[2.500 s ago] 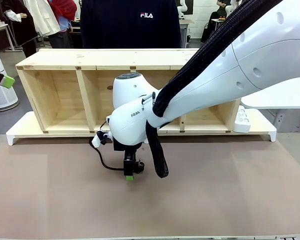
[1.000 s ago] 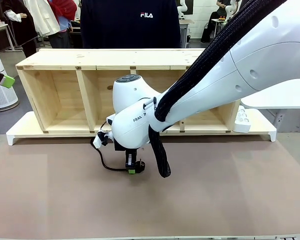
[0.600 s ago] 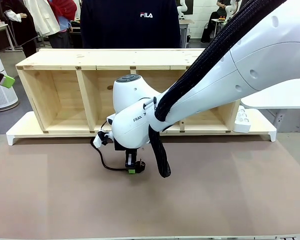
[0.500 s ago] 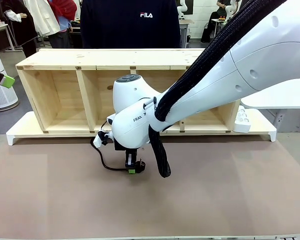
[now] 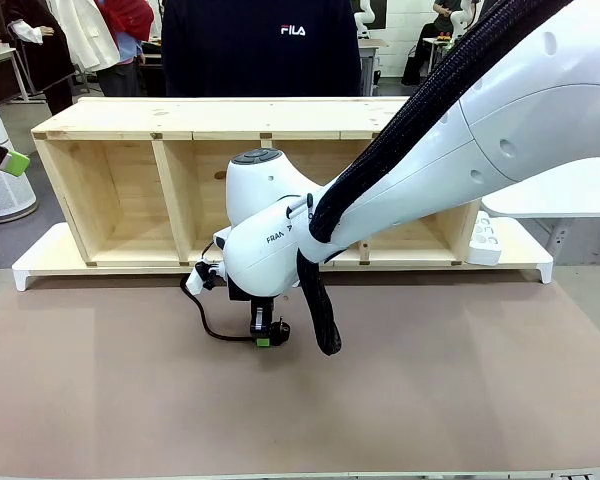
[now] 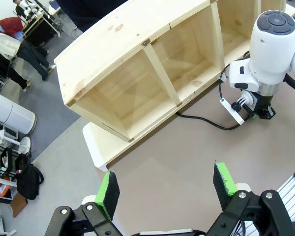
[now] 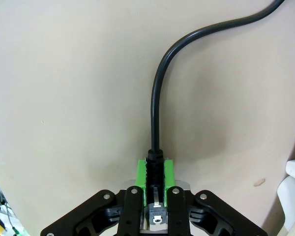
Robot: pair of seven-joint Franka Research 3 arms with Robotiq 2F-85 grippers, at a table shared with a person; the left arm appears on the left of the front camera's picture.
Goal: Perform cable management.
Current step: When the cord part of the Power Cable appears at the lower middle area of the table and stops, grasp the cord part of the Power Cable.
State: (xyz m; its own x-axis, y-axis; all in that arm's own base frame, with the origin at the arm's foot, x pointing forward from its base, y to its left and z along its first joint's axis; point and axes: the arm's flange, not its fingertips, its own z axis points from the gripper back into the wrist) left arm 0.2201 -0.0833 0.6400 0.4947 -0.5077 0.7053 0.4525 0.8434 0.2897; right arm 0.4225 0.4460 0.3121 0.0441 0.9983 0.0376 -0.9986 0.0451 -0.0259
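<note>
One step seemed done: the right end effector (image 7: 156, 169) gripped the cable (image 7: 155, 108) by its plug on the desk (image 5: 430, 380), cord trailing toward ten o'clock to the shelf (image 5: 130, 190), while the left end effector (image 6: 166, 184) hung wide and routing remained undone.

Wide bare tabletop (image 5: 460, 400) on both sides, plenty of room to pass. Centre's crowded: the right arm (image 5: 500, 130) slants across with its hose (image 5: 318, 310) dangling, right claw (image 5: 263, 341) pinched on the cable (image 5: 208, 325), which loops at its left. The wooden shelf (image 5: 180, 118) walls off the far edge. Its left bay is open. The left claw (image 6: 165, 184) hovers high, well apart.
</note>
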